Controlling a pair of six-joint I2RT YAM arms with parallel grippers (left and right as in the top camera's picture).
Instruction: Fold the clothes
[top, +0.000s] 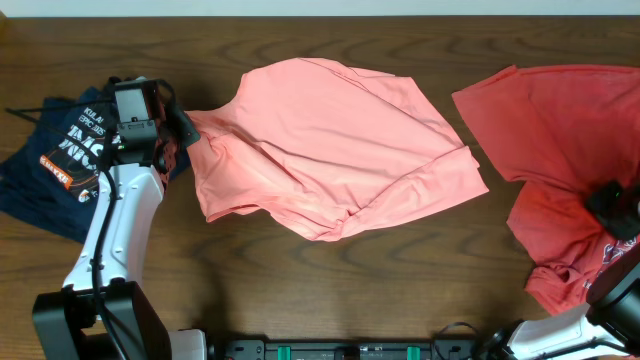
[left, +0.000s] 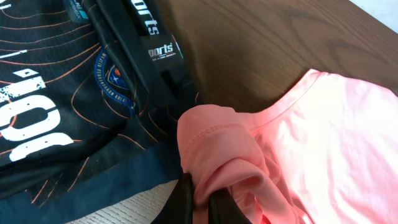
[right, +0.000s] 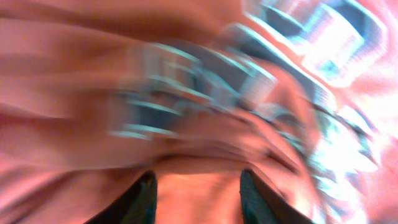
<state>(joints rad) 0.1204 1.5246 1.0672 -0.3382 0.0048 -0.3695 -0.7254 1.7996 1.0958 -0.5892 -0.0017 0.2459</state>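
The salmon-pink T-shirt (top: 330, 140) lies crumpled in the middle of the wooden table, partly folded over itself. My left gripper (top: 185, 135) is at its left edge, shut on a bunched fold of the pink cloth (left: 217, 168). My right gripper (top: 612, 208) is at the far right, over the darker red T-shirt (top: 560, 120). The right wrist view is blurred; its fingers (right: 198, 199) are spread apart with red printed cloth (right: 205, 93) close below them.
A navy T-shirt (top: 50, 160) with white and red lettering lies at the far left, under my left arm; it also shows in the left wrist view (left: 68, 93). Bare wood (top: 330, 290) shows along the table's front.
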